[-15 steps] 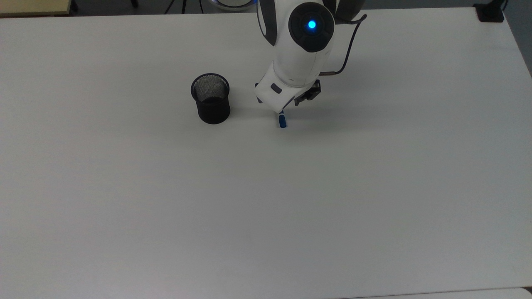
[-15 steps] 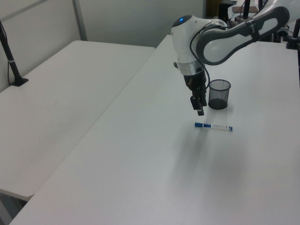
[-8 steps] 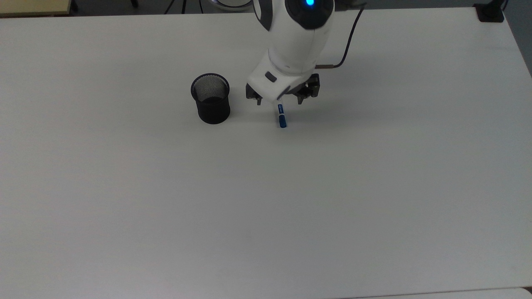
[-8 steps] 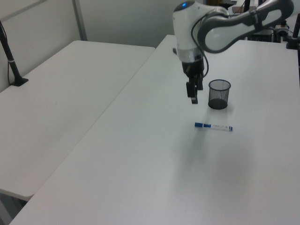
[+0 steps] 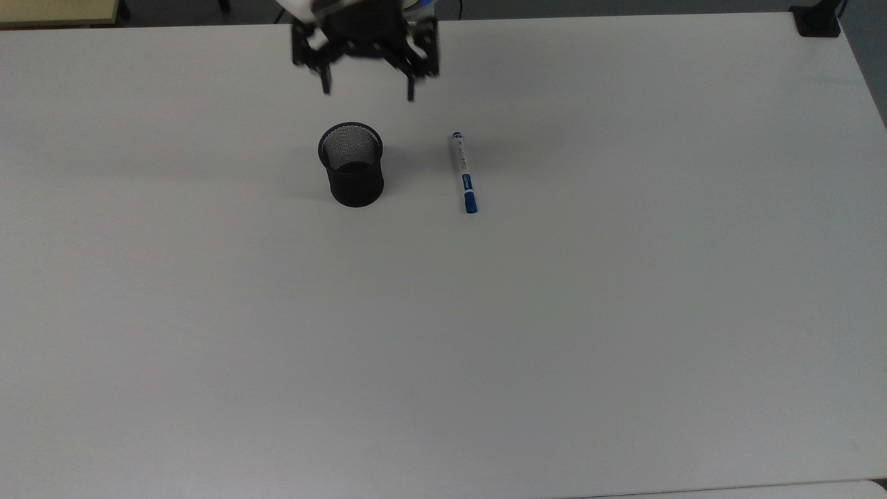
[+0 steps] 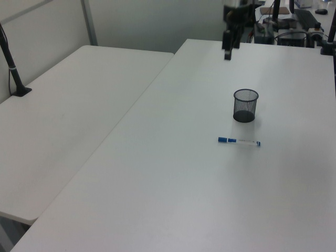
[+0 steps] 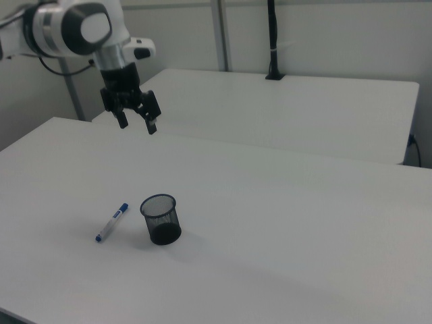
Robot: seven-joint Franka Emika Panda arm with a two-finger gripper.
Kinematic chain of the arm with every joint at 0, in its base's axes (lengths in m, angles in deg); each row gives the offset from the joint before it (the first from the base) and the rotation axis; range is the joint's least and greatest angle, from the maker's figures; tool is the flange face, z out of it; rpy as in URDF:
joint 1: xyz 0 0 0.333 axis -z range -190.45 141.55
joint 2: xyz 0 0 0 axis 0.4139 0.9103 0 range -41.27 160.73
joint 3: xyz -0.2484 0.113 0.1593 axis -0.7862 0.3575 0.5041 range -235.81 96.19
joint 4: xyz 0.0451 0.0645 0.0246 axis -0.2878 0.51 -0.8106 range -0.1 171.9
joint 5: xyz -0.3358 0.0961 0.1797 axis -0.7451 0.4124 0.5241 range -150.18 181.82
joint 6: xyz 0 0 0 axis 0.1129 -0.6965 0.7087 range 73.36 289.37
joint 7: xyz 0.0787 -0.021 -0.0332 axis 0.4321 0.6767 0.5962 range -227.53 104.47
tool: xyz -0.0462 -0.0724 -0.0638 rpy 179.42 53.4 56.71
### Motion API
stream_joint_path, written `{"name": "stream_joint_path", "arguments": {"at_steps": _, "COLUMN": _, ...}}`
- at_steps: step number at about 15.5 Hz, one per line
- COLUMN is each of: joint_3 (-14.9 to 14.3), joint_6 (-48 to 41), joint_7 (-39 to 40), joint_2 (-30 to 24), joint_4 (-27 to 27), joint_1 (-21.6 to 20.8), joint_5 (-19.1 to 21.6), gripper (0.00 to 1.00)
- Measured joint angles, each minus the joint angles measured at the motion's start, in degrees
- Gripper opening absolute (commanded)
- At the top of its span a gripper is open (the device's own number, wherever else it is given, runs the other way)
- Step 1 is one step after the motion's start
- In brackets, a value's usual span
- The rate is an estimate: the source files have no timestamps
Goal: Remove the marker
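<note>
Lying flat on the white worktop (image 5: 624, 312) at about three o'clock of the black mesh cup (image 5: 352, 174) in the top view, the marker (image 5: 464, 172) is outside the cup, while the empty hand (image 5: 367, 86) hangs high above, fingers spread.

Your end effector (image 5: 366, 90) hangs raised in the air, its two black fingers (image 7: 152, 125) spread wide apart and pointing downward with nothing between them. In the right view your white arm (image 7: 71, 27) reaches in from the right view's upper left, wrist bent down toward the end effector (image 7: 138, 125).
</note>
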Motion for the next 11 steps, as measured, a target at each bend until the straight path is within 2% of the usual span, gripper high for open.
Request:
{"name": "stream_joint_path", "arguments": {"at_steps": 4, "joint_3": 2.21, "joint_6": -2.47, "joint_7": 1.05, "joint_2": -5.98, "joint_4": 3.48, "joint_1": 4.07, "joint_5": 0.07, "gripper": 1.0}}
{"name": "stream_joint_path", "arguments": {"at_steps": 7, "joint_3": 3.23, "joint_6": -2.47, "joint_7": 1.05, "joint_2": -7.55, "joint_4": 6.16, "joint_1": 4.28, "joint_5": 0.08, "gripper": 1.0}}
{"name": "stream_joint_path", "arguments": {"at_steps": 11, "joint_3": 3.43, "joint_6": -2.47, "joint_7": 1.05, "joint_2": -7.59, "joint_4": 6.96, "joint_1": 3.65, "joint_5": 0.08, "gripper": 1.0}}
